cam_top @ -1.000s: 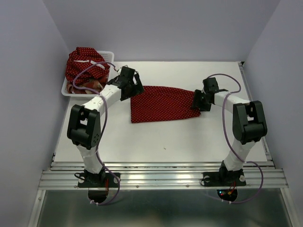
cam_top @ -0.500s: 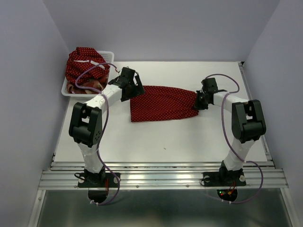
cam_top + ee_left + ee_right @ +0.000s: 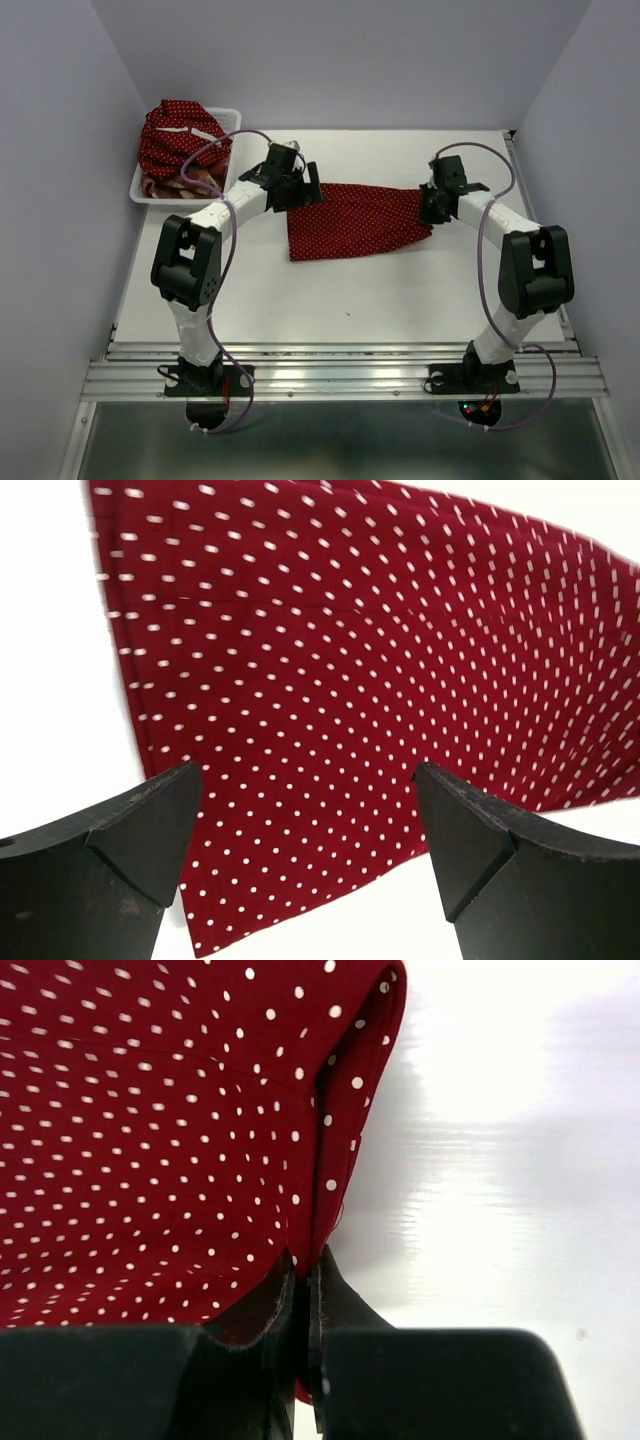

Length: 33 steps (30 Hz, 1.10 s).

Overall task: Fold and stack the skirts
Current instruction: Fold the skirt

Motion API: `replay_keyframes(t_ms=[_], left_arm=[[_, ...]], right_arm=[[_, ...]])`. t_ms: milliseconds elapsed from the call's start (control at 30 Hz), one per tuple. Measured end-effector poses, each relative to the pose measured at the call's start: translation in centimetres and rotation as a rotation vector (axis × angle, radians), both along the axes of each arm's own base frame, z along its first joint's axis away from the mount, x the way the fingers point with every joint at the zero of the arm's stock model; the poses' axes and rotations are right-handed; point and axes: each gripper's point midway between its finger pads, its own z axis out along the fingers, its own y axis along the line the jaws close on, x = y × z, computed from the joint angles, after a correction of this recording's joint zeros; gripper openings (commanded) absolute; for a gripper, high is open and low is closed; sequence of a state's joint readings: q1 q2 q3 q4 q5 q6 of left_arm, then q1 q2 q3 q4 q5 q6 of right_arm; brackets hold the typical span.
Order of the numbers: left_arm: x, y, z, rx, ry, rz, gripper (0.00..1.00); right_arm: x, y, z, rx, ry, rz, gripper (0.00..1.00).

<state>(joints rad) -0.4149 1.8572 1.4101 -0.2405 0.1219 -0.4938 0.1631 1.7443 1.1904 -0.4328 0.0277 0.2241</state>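
A dark red polka-dot skirt (image 3: pixel 355 220) lies spread across the middle of the white table (image 3: pixel 340 290). My right gripper (image 3: pixel 428 205) is shut on its right edge, and the cloth fold is pinched between the jaws (image 3: pixel 308 1265). At the skirt's upper left corner my left gripper (image 3: pixel 300 190) hovers open, its fingers (image 3: pixel 150 830) standing wide apart over the skirt (image 3: pixel 330 680) without touching it. A second polka-dot skirt (image 3: pixel 180 135) is bunched up in the basket at the back left, with plaid cloth (image 3: pixel 175 183) showing beneath it.
The white mesh basket (image 3: pixel 232 120) stands at the back left corner of the table. Grey walls close in the left, back and right sides. A metal rail (image 3: pixel 340 375) runs along the near edge by the arm bases.
My right gripper has shut on the skirt's right edge and pulled it slightly right. The left gripper has moved right over the skirt's left corner, still open.
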Motion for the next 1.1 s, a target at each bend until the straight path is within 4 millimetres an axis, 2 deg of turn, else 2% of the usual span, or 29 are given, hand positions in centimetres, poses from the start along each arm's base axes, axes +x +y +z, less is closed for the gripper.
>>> replay_keyframes(t_ms=[200,333,367,567,767,1100], left_arm=[[-0.6,-4.4,-0.9,-0.035,0.009,-0.160,0.96],[-1.2,-6.3,-2.2,-0.050,0.035,-0.234,0.95],[-1.4,-6.7,-2.7,-0.055,0.046,-0.250,0.93],[-1.9,-7.3,-5.0,-0.059,0.099,-0.280,0.92],[-1.9,-7.3,-6.2,-0.054,0.117,-0.278,0.92],[-1.6,-7.7,-6.3,-0.077,0.098,-0.278,0.92]], right_arm=[[0.8,-0.1,4.0,-0.064,-0.072,0.040,0.01],[0.9,1.5,5.7,-0.125,-0.093,0.096,0.01],[0.9,2.5,6.2,-0.140,-0.101,0.122,0.01],[0.9,6.2,8.7,-0.215,-0.136,0.209,0.01],[1.1,8.7,11.0,-0.258,-0.167,0.260,0.01],[0.4,13.6,11.7,-0.291,-0.168,0.366,0.01]])
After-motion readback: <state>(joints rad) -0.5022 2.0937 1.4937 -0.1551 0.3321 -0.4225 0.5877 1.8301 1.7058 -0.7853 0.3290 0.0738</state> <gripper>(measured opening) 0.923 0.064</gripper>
